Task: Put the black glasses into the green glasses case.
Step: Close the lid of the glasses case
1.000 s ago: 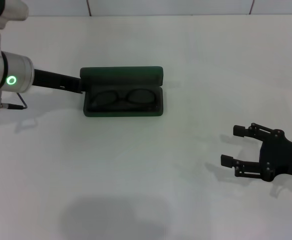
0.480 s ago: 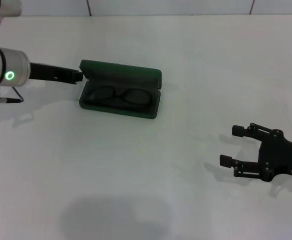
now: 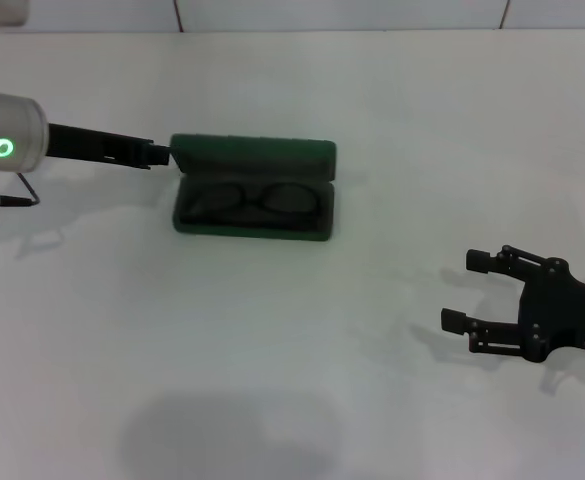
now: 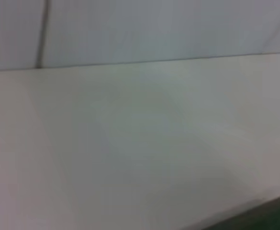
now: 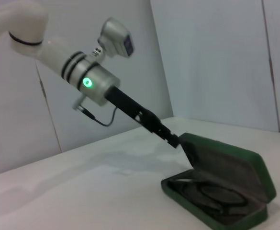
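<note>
The green glasses case (image 3: 253,229) lies open on the white table, left of centre, with its lid (image 3: 253,158) raised at the back. The black glasses (image 3: 254,198) lie folded inside it. My left gripper (image 3: 166,155) reaches in from the left and its narrow tip is shut beside the lid's left end. The right wrist view shows the same: the left gripper (image 5: 174,140) at the lid's corner of the case (image 5: 257,168), with the glasses (image 5: 211,194) in the tray. My right gripper (image 3: 459,291) rests open at the lower right, far from the case.
The white table (image 3: 292,380) spreads around the case. A pale wall (image 3: 332,12) runs along its far edge. The left arm's silver wrist with its green light (image 3: 4,148) sits at the far left.
The case has swung back from a skewed position to square with the table and shifted slightly right, along with the left gripper's tip. The right gripper has not moved.
</note>
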Controlling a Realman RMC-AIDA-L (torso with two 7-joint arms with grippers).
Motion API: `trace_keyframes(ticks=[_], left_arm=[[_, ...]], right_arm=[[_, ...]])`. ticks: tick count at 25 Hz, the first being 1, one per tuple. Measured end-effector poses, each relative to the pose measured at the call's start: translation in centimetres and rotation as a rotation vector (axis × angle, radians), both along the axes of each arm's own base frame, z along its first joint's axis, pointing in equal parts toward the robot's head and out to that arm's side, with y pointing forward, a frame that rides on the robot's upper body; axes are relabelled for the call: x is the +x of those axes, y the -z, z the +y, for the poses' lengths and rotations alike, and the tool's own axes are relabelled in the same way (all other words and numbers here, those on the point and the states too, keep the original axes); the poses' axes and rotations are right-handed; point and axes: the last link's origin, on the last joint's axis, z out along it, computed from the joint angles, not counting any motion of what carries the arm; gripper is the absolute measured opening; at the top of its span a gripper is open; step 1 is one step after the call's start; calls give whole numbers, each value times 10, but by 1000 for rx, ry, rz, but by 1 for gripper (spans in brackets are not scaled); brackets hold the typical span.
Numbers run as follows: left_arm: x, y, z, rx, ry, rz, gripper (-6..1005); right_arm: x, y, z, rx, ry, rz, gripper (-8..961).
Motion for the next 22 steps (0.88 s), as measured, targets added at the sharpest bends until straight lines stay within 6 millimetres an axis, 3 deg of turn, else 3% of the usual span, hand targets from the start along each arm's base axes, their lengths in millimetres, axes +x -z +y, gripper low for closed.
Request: trace_keyframes(ticks=[6,11,18,22], left_arm=[[25,-34,-14,-9,128,-206,-1],[36,-40,-13,12,181,-261,-1],[59,-13,-4,109,191,-413,-1],[57,21,9,162,90,-381,-1]], right_arm=[[0,0,0,-4,-3,-2,883],[0,1,-1,-5,-4,1,883],[0,1,-1,-2,-2,4,883],[1,-2,1,17,12,10,883]])
